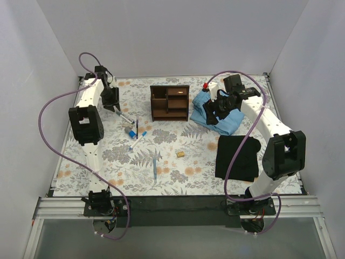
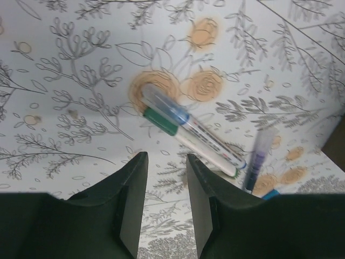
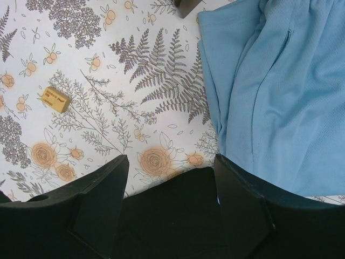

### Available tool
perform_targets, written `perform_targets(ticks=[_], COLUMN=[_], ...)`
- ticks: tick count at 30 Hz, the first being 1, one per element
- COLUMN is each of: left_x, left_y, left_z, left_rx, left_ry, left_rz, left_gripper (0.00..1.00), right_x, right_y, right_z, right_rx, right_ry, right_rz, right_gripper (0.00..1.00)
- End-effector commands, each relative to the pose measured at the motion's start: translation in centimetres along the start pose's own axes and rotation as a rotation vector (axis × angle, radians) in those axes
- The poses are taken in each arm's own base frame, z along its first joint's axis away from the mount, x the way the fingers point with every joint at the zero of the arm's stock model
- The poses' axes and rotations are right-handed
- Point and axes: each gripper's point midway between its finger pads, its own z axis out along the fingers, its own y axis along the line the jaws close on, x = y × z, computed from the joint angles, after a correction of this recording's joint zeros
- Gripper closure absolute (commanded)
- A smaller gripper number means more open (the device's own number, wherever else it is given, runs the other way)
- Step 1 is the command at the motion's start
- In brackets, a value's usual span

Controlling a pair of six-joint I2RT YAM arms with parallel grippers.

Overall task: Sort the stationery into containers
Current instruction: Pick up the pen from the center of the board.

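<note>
The dark brown wooden organizer [image 1: 170, 102] stands at the back middle of the floral mat. Pens and markers lie to its left: two side by side [image 1: 125, 117], a black pen [image 1: 137, 127], a short blue-and-white cylinder [image 1: 131, 132], a white pen [image 1: 138, 141] and a blue pen [image 1: 154, 168] nearer the front. My left gripper [image 1: 115, 106] is open and empty just short of a green-capped white marker [image 2: 183, 136] and a blue-capped pen [image 2: 186, 120]. A tiny tan block [image 1: 181, 154] also shows in the right wrist view [image 3: 55, 99]. My right gripper [image 1: 214, 110] is open and empty above the mat.
A light blue cloth [image 1: 218, 114] lies right of the organizer, also seen in the right wrist view [image 3: 280, 91]. A black cloth [image 1: 237, 156] lies at the front right and shows between the right fingers [image 3: 178, 210]. A translucent purple pen [image 2: 256, 159] lies right of the two markers.
</note>
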Motion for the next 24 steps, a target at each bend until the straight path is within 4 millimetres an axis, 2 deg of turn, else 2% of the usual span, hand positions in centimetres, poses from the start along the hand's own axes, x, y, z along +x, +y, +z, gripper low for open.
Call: perform_targets(ticks=[1, 6, 12, 16, 20, 24], left_x=[-0.7, -0.9, -1.1, -0.8, 0.1, 1.8], left_y=[1.0, 1.0, 0.8, 0.9, 1.1, 0.3], left_z=[0.7, 2.4, 3.5, 4.0, 3.7, 3.8], left_rx=[-0.023, -0.008, 0.01, 0.001, -0.033, -0.046], left_ry=[-0.012, 0.0, 0.005, 0.017, 0.042, 0.086], left_rz=[-0.035, -0.049, -0.056, -0.039, -0.016, 0.011], left_gripper=[0.66, 0.63, 0.63, 0.69, 0.73, 0.75], right_x=[-0.7, -0.8, -0.6, -0.6, -0.4, -0.3], right_y=[-0.4, -0.8, -1.0, -1.1, -1.3, -1.2], right_z=[-0.2, -0.1, 0.2, 0.3, 0.4, 0.5], right_rx=[0.01, 0.021, 0.027, 0.027, 0.032, 0.027], right_ry=[-0.019, -0.013, 0.0, 0.006, 0.012, 0.016], right_rz=[-0.007, -0.007, -0.004, -0.003, -0.003, -0.003], right_gripper=[0.27, 0.26, 0.26, 0.26, 0.26, 0.26])
